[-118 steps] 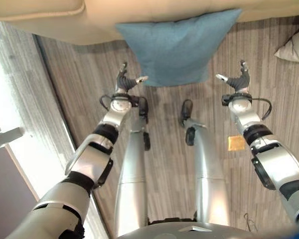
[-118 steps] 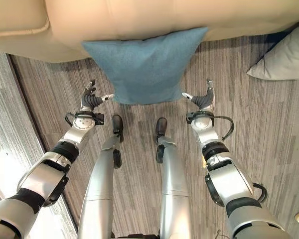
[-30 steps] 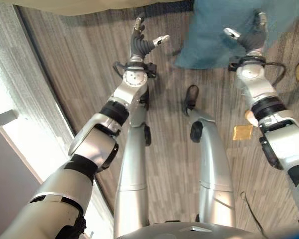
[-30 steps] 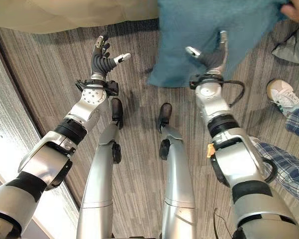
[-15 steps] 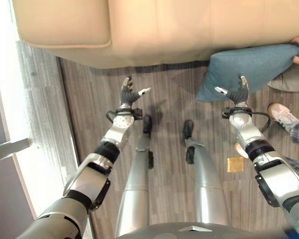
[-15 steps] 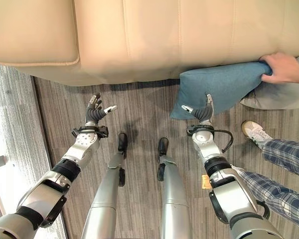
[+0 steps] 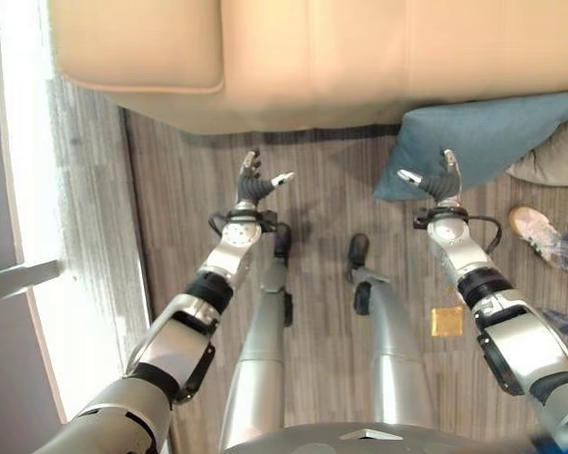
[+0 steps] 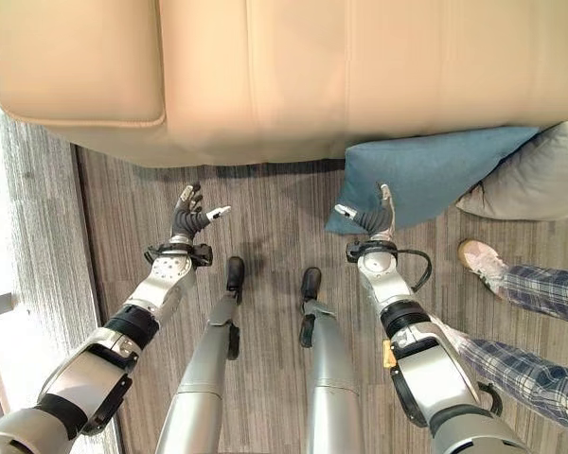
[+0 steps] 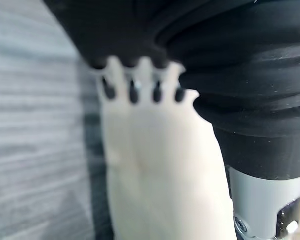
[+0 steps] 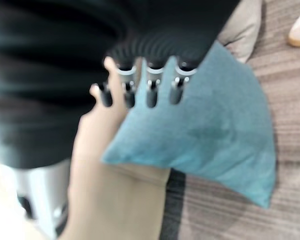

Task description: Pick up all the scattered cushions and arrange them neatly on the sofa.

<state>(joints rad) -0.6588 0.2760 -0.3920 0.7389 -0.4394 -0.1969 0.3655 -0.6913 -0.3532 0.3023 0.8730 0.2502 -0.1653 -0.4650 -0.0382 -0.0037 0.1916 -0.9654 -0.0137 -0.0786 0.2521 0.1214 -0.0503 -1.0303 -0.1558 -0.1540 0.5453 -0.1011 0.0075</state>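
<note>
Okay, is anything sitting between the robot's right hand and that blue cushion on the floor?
Nothing visible does. The right hand hangs open right in front of the blue cushion, which leans against the beige sofa. A grey cushion lies on the blue cushion's far side, away from the hand. The left hand is open over bare floor.

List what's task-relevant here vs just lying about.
Job things:
- blue cushion, on the floor, leaning against the sofa front
- grey cushion, beside it on the floor
- beige sofa
- left hand and right hand, both open, holding nothing

Lying about:
- small yellow square on the floor
- a person's shoe and plaid trouser leg
</note>
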